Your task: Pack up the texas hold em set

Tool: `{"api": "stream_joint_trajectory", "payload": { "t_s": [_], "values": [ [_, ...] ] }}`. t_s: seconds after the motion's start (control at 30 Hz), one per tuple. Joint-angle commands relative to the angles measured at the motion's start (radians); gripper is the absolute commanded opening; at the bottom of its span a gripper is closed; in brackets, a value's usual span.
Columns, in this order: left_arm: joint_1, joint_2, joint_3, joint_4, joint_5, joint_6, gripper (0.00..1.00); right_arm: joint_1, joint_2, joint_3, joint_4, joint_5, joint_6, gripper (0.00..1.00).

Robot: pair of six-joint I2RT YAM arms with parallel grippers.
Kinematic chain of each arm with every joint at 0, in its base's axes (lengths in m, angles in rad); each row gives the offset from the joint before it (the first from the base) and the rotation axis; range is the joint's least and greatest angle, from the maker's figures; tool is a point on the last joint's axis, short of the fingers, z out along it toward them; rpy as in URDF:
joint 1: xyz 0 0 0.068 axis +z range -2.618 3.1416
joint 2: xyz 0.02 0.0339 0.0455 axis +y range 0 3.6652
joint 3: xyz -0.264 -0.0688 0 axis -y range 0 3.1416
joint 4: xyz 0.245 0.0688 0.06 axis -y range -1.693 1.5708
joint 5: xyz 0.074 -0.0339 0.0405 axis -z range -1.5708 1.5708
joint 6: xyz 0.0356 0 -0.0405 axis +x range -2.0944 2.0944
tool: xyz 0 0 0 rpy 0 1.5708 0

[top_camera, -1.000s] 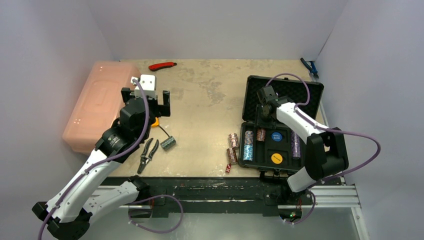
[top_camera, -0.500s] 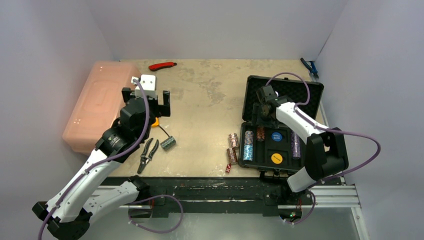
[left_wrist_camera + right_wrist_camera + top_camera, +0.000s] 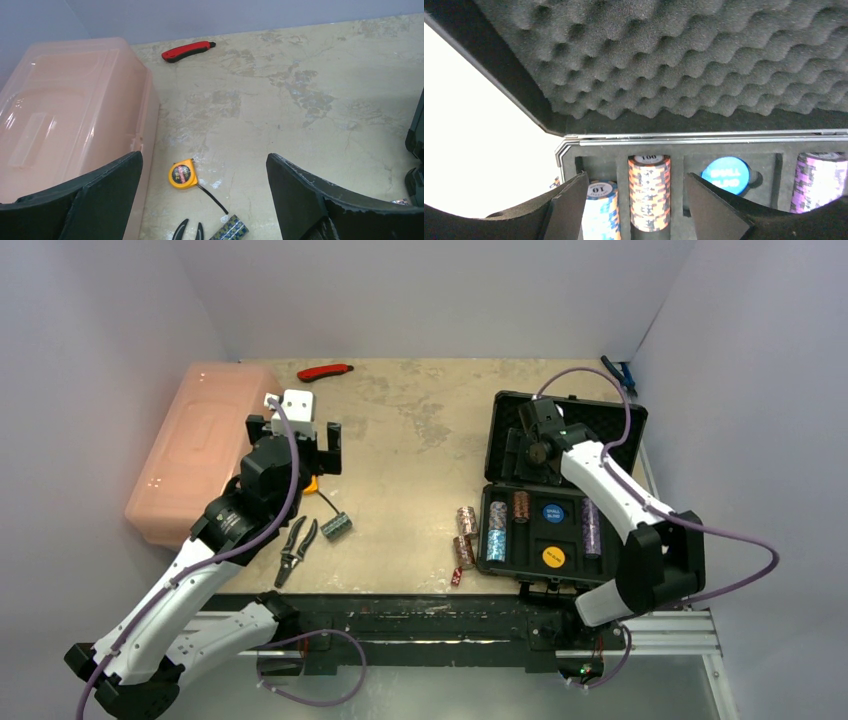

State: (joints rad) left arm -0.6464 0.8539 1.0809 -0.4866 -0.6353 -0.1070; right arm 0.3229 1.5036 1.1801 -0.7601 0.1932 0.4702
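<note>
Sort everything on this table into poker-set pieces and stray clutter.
Poker set: black case, chip stacks inside, loose chip stacks beside it, blue disc, yellow disc.
Clutter: pink box, red utility knife, tape measure, pliers.

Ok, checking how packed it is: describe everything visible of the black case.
The black case lies open on the table's right side, lid swung back and lined with egg-crate foam. Its tray holds a blue stack, an orange stack, a purple stack, a blue disc and a yellow disc. Loose stacks lie left of it.
</note>
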Motion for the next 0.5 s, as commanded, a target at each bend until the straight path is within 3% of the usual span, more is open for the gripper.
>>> {"api": "stream_joint_trajectory", "payload": {
  "t_s": [0.0,0.17,0.47],
  "values": [
    [0.003,0.002,0.01,0.024,0.011,0.027,0.94,0.007,-0.089,0.007,-0.035,0.011,-0.003,0.73],
    [0.003,0.001,0.011,0.023,0.016,0.024,0.93,0.012,-0.178,-0.076,-0.041,-0.026,0.032,0.68],
    [0.002,0.002,0.01,0.022,0.011,0.03,0.9,0.054,-0.327,-0.231,-0.035,-0.093,0.111,0.44]
  ]
}}
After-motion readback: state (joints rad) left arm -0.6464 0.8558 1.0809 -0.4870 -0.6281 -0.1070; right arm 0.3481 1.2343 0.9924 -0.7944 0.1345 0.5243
